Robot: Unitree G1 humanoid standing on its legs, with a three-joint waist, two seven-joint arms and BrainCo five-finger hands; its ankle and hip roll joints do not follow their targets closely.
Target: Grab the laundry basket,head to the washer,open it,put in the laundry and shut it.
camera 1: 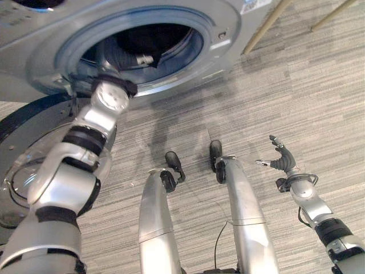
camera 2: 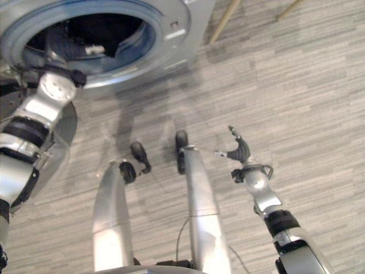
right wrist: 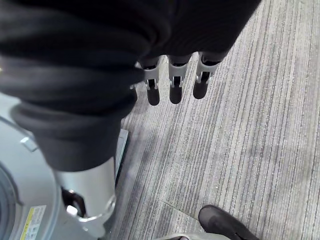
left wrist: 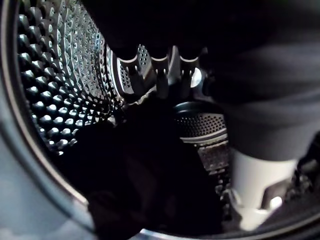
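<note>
**Left hand inside washer drum, right hand idle over floor**

Landmark: washer [camera 1: 228, 34].

- Nearest, out in front of the washer and well apart from it: right hand [camera 1: 282, 160] hangs over the grey striped carpet floor [camera 1: 296, 91]. Fingers [right wrist: 172, 85] released, fairly straight, thumb spread to the side, holding nothing. Right wrist view shows the same fingertips over bare carpet, with the washer's lower front corner at the edge.
- Washer door [camera 1: 34, 165] is swung fully open, round glass pane low beside the washer front, on the robot's left. Left forearm passes over it.
- Left arm reaches up through the washer's round opening [camera 1: 171, 63], past the blue-grey rim. Left hand [camera 1: 122, 57] is inside the drum; from the head views its dark ribbed cover and a bit of silver show just past the rim.
- Left wrist view: fingers [left wrist: 160, 75] are loosely curved inside the drum, tips pointing at the perforated steel drum wall [left wrist: 55, 85]. A dark mass of laundry [left wrist: 150, 180] lies just below them at the bottom of the drum. The fingers are open and do not grasp the cloth.
- Dark laundry also visible through the opening in the head views, at the drum's mouth, a corner hanging over the rim.
- Beyond the washer: two light wooden legs [camera 1: 268, 23] stand slanted on the floor beside it.
</note>
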